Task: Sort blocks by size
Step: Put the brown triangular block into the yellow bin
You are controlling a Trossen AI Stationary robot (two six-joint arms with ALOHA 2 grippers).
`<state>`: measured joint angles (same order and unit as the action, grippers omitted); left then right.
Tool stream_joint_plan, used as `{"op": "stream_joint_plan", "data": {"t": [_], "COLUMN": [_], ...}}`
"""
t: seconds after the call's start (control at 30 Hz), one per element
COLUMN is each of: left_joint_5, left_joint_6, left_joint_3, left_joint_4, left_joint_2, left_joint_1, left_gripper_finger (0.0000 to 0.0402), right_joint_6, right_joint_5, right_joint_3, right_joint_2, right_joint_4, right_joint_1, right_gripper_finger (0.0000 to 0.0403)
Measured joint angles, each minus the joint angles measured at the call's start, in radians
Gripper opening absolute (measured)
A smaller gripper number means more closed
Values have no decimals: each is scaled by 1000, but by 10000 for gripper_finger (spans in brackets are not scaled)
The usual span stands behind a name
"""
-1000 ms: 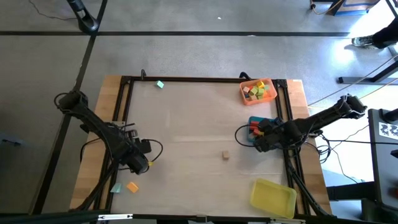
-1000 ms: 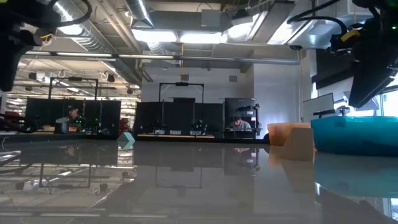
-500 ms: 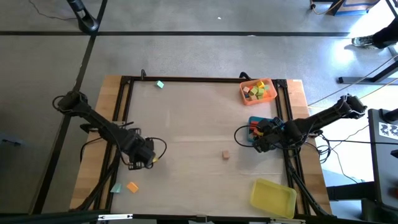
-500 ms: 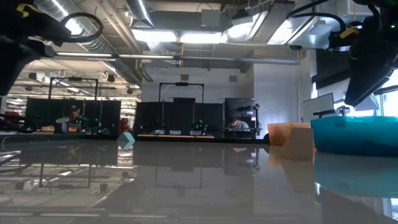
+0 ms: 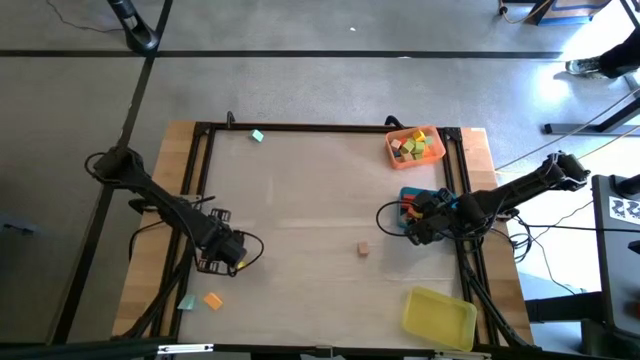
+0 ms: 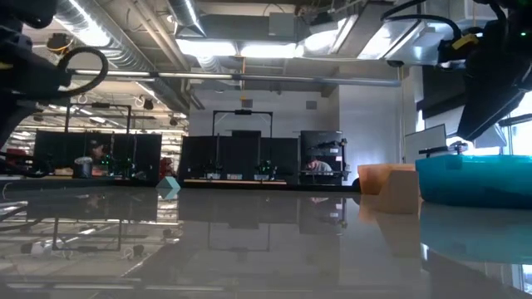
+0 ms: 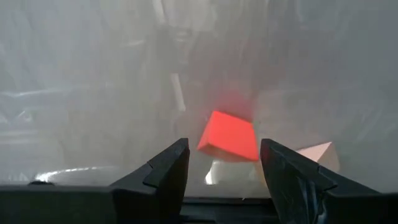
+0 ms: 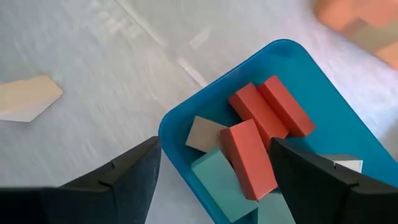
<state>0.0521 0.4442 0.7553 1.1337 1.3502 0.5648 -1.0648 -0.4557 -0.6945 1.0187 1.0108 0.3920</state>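
My left gripper (image 5: 222, 256) points down over the table's near left part, open (image 7: 224, 144). Past its fingers an orange block (image 7: 229, 135) rests on the table beside a pale block (image 7: 320, 154). The high view shows an orange block (image 5: 212, 300) and a teal one (image 5: 186, 302) near the front edge. A tan block (image 5: 362, 249) lies mid-table and a teal block (image 5: 257, 136) at the far edge. My right gripper (image 5: 415, 225) hangs open (image 8: 214, 144) over the blue tray (image 8: 180, 124).
The blue tray (image 5: 412, 195) holds red bars (image 8: 267, 112), teal and tan blocks. An orange tray (image 5: 415, 146) with several blocks stands at the far right, a yellow tray (image 5: 438, 318) at the near right. A dark frame (image 5: 320, 127) borders the work area.
My left gripper has shifted a little toward the far edge, sunk lower and rolled about its own axis. Its fingers stay open.
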Motion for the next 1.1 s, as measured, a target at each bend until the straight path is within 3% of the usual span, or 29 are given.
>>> {"op": "stream_joint_plan", "data": {"t": [0.7,0.8,1.1], "left_joint_5": [-26,-26,-27], "left_joint_6": [-21,-34,-31], "left_joint_3": [-132,-132,-132], "left_joint_4": [-118,-136,-132], "left_joint_2": [0,0,0], "left_joint_1": [0,0,0], "left_gripper_finger": [184,160,42], "right_joint_6": [26,32,53], "right_joint_5": [-19,-25,-26], "right_joint_3": [0,0,0], "right_joint_2": [0,0,0], "right_joint_4": [-23,-22,-22], "right_joint_1": [0,0,0], "right_gripper_finger": [296,296,296]}}
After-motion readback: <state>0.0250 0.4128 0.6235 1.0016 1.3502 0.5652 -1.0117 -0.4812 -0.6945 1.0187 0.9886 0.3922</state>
